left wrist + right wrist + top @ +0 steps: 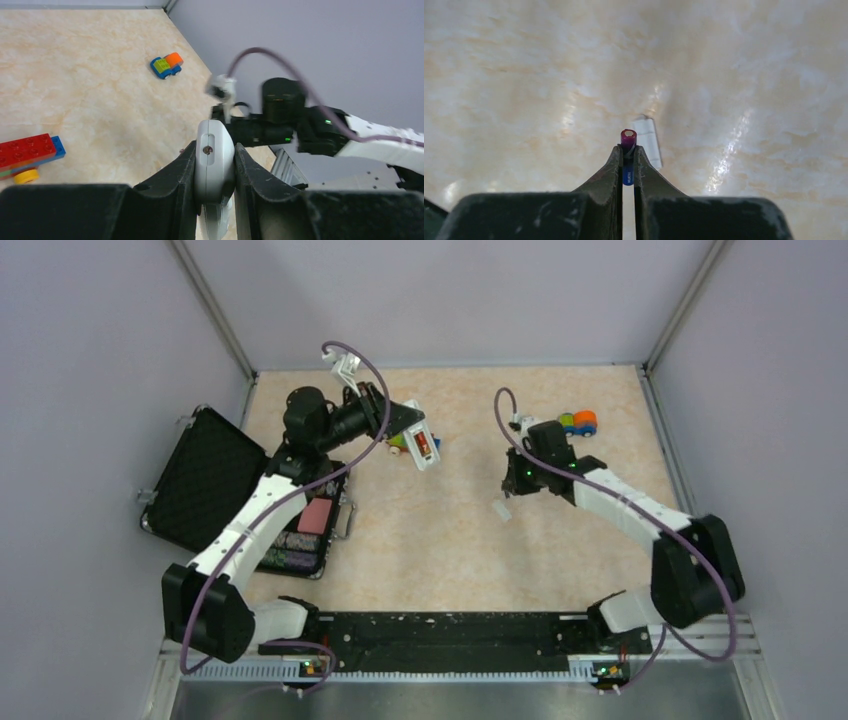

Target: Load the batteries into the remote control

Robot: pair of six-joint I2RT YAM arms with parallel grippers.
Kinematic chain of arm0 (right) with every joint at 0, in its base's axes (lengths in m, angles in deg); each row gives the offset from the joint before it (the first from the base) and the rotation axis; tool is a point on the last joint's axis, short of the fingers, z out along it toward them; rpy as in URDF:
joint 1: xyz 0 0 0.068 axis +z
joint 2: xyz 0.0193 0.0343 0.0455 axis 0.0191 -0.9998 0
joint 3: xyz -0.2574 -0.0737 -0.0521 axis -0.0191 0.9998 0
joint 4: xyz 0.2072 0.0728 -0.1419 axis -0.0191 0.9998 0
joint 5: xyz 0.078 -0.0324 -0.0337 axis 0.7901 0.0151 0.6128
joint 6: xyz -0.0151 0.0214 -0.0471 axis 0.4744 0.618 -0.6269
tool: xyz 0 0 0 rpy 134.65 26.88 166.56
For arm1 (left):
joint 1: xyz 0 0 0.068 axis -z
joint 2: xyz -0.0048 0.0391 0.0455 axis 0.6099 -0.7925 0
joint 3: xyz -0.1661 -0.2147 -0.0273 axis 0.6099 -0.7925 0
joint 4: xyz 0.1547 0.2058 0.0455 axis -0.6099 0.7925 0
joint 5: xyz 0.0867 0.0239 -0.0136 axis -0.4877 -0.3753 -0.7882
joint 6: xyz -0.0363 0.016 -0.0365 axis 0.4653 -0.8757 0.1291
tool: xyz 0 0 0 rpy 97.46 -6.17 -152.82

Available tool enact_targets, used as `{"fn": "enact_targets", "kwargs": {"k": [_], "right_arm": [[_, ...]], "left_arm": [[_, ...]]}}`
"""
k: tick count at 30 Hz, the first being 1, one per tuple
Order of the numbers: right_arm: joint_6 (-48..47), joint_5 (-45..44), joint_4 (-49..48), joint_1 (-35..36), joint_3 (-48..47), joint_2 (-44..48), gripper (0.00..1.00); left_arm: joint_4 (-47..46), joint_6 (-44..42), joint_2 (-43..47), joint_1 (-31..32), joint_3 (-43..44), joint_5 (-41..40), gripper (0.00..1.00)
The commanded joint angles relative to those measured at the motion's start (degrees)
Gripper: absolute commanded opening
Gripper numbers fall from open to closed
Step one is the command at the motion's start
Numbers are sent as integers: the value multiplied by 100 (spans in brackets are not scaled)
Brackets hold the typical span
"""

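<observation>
Surface: beige marbled tabletop [450, 550], boxed in by lilac-grey walls [90, 360] on three sides.
Remote control [422, 445]: off the table, held up over the bench just left of centre with its open back turned toward the right arm.
Left gripper [214, 160]: clamped across the remote's thickness, fingers hard against the white shell.
Red-orange battery [424, 443]: a red strip shows inside the remote's open back in the top view; I judge it already seated, though it is too small to be sure.
Blue-purple battery [628, 136]: pinched lengthwise between the right fingertips, purple end poking past them.
Right gripper [628, 152]: nearly closed, holding that battery above the table.
Back cover [647, 140]: flat on the table below and just past the right fingertips, parked clear of the work.
Reason for hold: the remote seems presented as a fixed target so the right arm can feed in the cell end-first.
Left arm pose: reaching far forward, wrist rolled sideways.
Right arm pose: stretched toward centre, wrist pitched down; well apart from the remote.
Step in hand (judgement): carrying the second battery over.
Bystanders: toy brick car [578, 423] at the far right; black case [200, 480] open at the left.
</observation>
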Motion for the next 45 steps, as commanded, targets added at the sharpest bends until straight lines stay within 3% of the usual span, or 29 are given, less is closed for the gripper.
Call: {"fn": "enact_targets", "kwargs": {"k": [1,7,11,14,28,31,34,36,39,45], "right_arm": [[-260,1084,-1815,-8,334,1526,0],[-823,2405,-2095,-4,17,2174,0],[-892,3236,-3491,-5,545,2840,0],[-746,3312,-4160,-5,778,3197,0],[-683,3450,-4140,-8,504,3238,0],[-201,3050,-3795,-11,283,3124,0],[408,2107,-2260,-7,-586,2647,0],[548,1788,-1487,-12,-1035,2349,0],[814,1709,-1314,6,-1110,2277,0],[1775,2831,-597,-2,-1642,1856,0]], "left_arm": [[-882,-114,248,-53,-392,-497,0],[-1404,-46,157,-59,-562,-596,0],[-1634,36,32,-59,-537,-486,0],[-1783,148,-51,-59,-510,-325,0],[-3126,507,-160,-59,-781,592,0],[-2904,639,-248,-59,-649,732,0],[-2875,1205,-601,-44,-443,1052,0],[-3721,1953,-871,-27,-567,1221,0],[-5051,3115,-1405,-9,-689,1350,0],[-6652,4720,-2356,107,-640,1228,0]]}}
